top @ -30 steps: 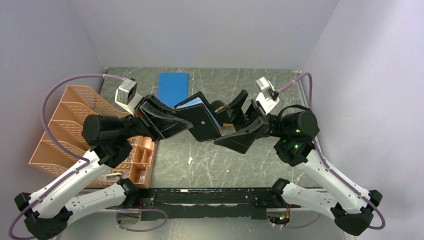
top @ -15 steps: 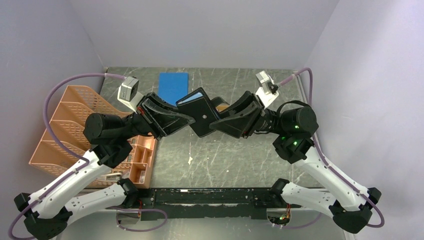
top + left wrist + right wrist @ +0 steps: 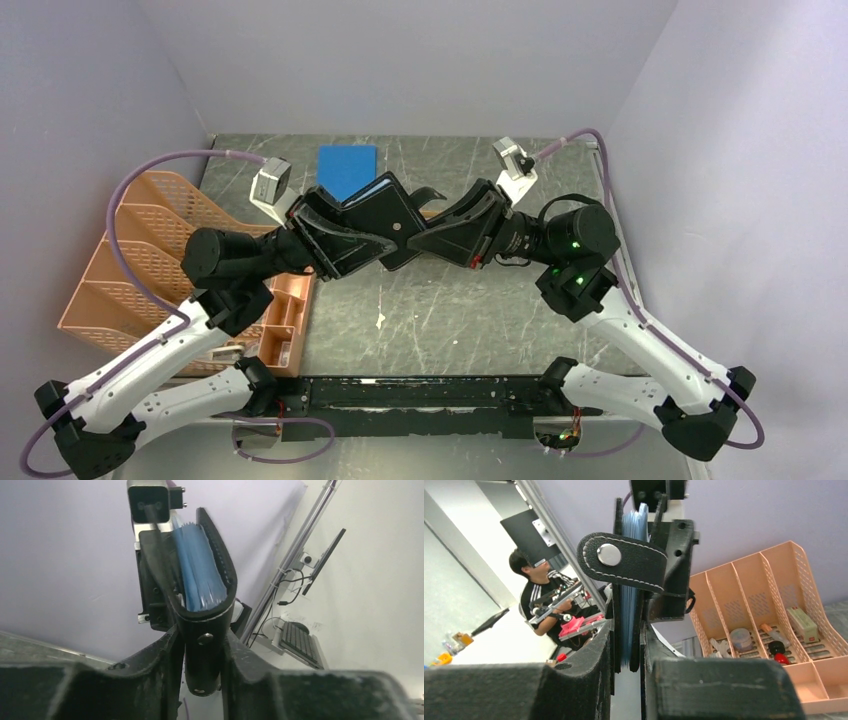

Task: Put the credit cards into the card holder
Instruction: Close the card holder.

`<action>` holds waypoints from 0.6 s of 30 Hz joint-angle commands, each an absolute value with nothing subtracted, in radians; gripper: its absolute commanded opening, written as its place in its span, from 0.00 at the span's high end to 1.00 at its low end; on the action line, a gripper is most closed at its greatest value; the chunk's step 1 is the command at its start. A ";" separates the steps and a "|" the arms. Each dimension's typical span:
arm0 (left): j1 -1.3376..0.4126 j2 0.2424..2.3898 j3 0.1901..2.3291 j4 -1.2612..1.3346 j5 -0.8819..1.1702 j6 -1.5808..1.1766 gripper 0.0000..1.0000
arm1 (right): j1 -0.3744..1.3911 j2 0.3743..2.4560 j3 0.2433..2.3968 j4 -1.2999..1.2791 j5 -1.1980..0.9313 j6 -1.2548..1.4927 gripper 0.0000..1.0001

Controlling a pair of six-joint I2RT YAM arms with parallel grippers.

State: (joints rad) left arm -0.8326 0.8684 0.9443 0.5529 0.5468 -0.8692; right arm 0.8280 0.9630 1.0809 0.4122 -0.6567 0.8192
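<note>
The card holder (image 3: 385, 215), a black folding wallet with blue inner pockets, hangs in the air above the middle of the table between both arms. My left gripper (image 3: 365, 245) is shut on its folded spine end (image 3: 205, 580), one finger against each outer face. My right gripper (image 3: 425, 235) is shut on the opposite, open edge, pinching the two black covers and the blue leaves (image 3: 626, 610) together. The snap tab (image 3: 624, 562) sticks out loose to the side. No credit cards show in any view; the wallet's inside shows only blue leaves.
A flat blue sheet (image 3: 345, 165) lies at the back of the table behind the wallet. An orange mesh file rack (image 3: 130, 250) stands at the left edge, with an orange compartment tray (image 3: 285, 320) of small items beside it. Walls close in three sides.
My right gripper went from wide open to shut on the wallet's free edge. The wallet has folded flatter, and my right gripper has shifted left and toward the back with it.
</note>
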 commanded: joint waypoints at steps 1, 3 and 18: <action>-0.831 0.850 0.943 0.562 0.536 -0.841 0.82 | 0.831 0.959 1.101 0.418 -0.630 0.836 1.00; -0.831 0.838 0.946 0.522 0.507 -0.824 0.95 | 0.831 0.950 1.124 0.326 -0.610 0.760 0.77; -0.831 0.846 1.043 0.214 0.436 -0.763 0.95 | 0.832 0.863 1.323 -0.181 -0.186 0.330 0.43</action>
State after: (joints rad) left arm -0.8322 0.8368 1.0023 0.2520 0.4366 -0.7750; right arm 0.8288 0.8188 1.2953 -0.0952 -0.2958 0.4053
